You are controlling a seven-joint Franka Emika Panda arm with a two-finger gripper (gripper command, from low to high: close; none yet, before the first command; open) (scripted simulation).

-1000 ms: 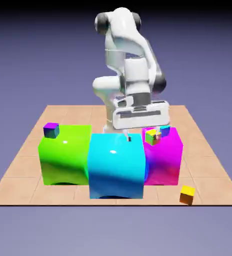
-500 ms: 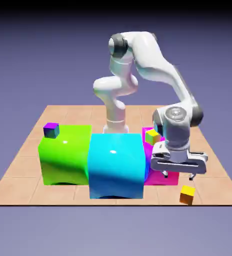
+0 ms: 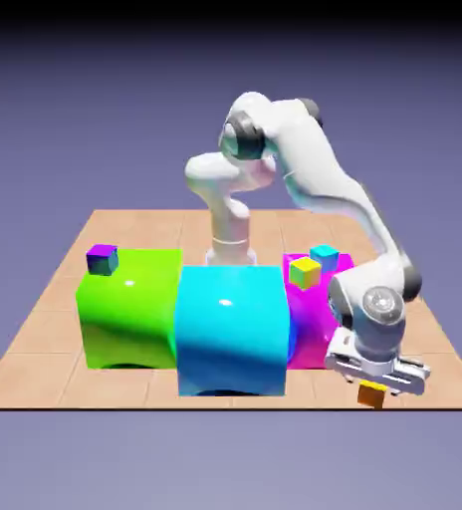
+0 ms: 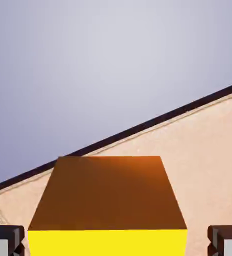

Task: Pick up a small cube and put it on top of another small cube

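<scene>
The small cube (image 3: pixel 372 398), yellow on top with orange sides, lies on the table near its front right edge. My gripper (image 3: pixel 376 384) has come down over it and stands open, one finger on each side. In the hand view the small cube (image 4: pixel 108 195) fills the lower middle between the two grey fingertips (image 4: pixel 5 240), with a narrow gap on either side, so nothing is gripped. The other small cube (image 3: pixel 102 259), purple-magenta on top, rests on the far left corner of the big green block (image 3: pixel 128 307).
A big cyan block (image 3: pixel 231 327) and a big magenta block (image 3: pixel 315 309) stand beside the green one. On the magenta block sit a yellow-topped green cube (image 3: pixel 305 271) and a cyan-topped cube (image 3: pixel 323 253). The table's edge (image 4: pixel 138 131) runs just beyond the orange cube.
The arm swung from above the big blocks toward the exterior view's right and down to the table's front. The open gripper now straddles the orange cube. No cube has moved.
</scene>
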